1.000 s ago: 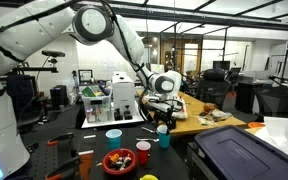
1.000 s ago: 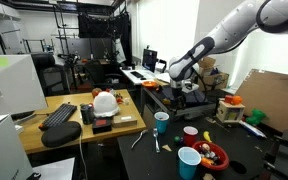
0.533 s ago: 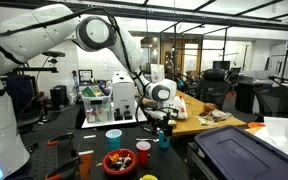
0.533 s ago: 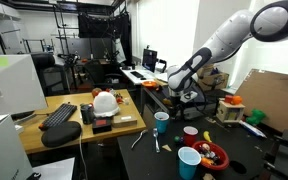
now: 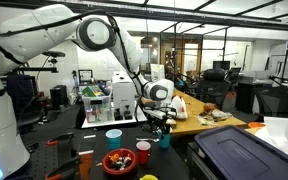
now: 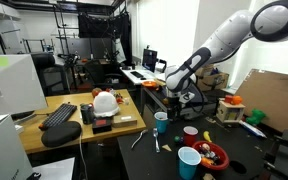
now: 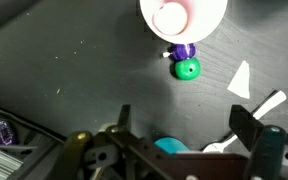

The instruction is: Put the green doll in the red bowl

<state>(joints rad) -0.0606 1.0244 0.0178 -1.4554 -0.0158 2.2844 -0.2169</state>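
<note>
The green doll [image 7: 187, 68], a small green ball-like figure with a purple part, lies on the dark table in the wrist view, just below a pale round cup [image 7: 183, 15] seen from above. My gripper [image 7: 184, 125] is open and empty, its two fingers spread, hovering above the table short of the doll. In the second exterior view it hangs [image 5: 162, 122] [image 6: 187, 100] just right of the teal cup [image 5: 164, 138]. The red bowl [image 5: 119, 162] [image 6: 214, 156] sits near the table's front with colourful items in it. I can make out the doll in the second exterior view.
A red cup [image 5: 143, 152] [image 6: 191, 135] and a blue cup [image 5: 114, 136] [image 6: 188, 162] stand by the bowl. The teal cup [image 6: 161, 122] [image 7: 169, 147] is under my wrist. A white plastic utensil [image 7: 254, 110] and a white scrap [image 7: 241, 80] lie beside the doll.
The arm has come down and shifted slightly toward the cups over the last second. In the last half second it has barely moved. The gripper stays open.
</note>
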